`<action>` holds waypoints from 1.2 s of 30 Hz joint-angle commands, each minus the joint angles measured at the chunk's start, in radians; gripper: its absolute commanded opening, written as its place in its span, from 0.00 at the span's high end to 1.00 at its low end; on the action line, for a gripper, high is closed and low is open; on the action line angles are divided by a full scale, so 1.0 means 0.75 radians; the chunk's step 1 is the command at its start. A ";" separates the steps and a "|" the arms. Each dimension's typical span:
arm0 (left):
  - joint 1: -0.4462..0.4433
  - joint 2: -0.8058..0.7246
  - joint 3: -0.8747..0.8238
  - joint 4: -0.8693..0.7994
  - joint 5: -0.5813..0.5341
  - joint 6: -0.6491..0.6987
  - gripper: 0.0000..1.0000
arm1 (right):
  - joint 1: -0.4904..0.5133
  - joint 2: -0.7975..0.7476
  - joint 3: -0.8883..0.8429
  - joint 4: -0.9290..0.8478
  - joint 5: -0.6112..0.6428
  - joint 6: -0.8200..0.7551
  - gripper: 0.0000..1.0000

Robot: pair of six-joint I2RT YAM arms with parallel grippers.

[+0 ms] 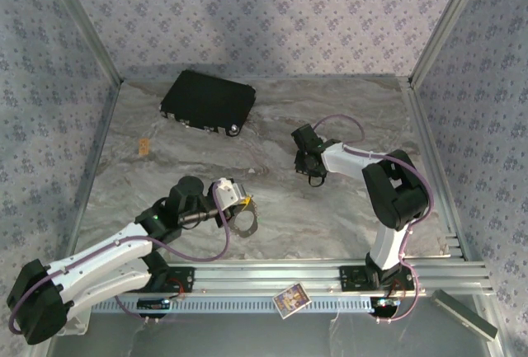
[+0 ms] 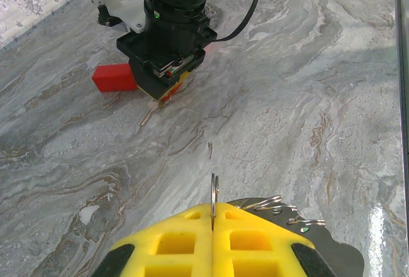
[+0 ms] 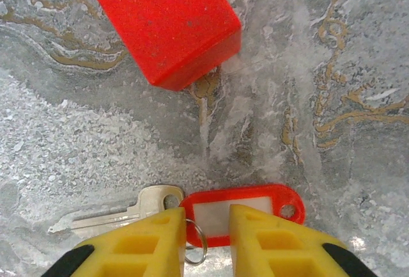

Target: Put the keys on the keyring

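left gripper (image 2: 213,214): bottom centre of the left wrist view. Yellow fingers pressed flat together, no gap.
held: keyring (image 2: 215,190), pinched by a thin metal ring that stands on edge in the seam between the fingers. Its dark grey body and silvery wire loops lie just right of the fingers, at lower right.
keyring, top view: grey loop at lower centre, just below the left gripper's tip.
right gripper (image 3: 208,218): bottom centre of the right wrist view. Fingers parted by a narrow gap, one on each side of the red key (image 3: 243,208). Can't tell whether they touch it.
red key: flat on the table (image 3: 332,98). Red tag with a white label, and a silver blade pointing left past the left finger. A small split ring sits in the gap.
red block (image 3: 163,21): upper left of the right wrist view, apart from the key.
case (image 1: 206,101): black, upper left of centre in the top view, well away from both grippers.
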State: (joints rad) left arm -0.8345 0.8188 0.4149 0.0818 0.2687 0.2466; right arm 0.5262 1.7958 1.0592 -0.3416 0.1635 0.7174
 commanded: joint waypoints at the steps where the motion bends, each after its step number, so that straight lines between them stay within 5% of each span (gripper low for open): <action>1: -0.012 -0.032 0.030 0.044 0.021 0.024 1.00 | 0.013 0.022 0.035 -0.058 -0.011 -0.005 0.76; 19: -0.012 -0.030 0.027 0.039 0.017 0.031 1.00 | 0.045 -0.015 0.059 -0.108 0.024 -0.030 1.00; 36: -0.012 -0.033 0.036 0.021 0.025 0.035 1.00 | 0.214 -0.089 0.118 -0.332 0.081 -0.302 1.00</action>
State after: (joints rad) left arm -0.8345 0.8097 0.4149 0.0811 0.2687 0.2543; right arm 0.6643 1.7496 1.1248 -0.4992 0.1967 0.5552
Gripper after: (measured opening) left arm 0.046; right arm 0.052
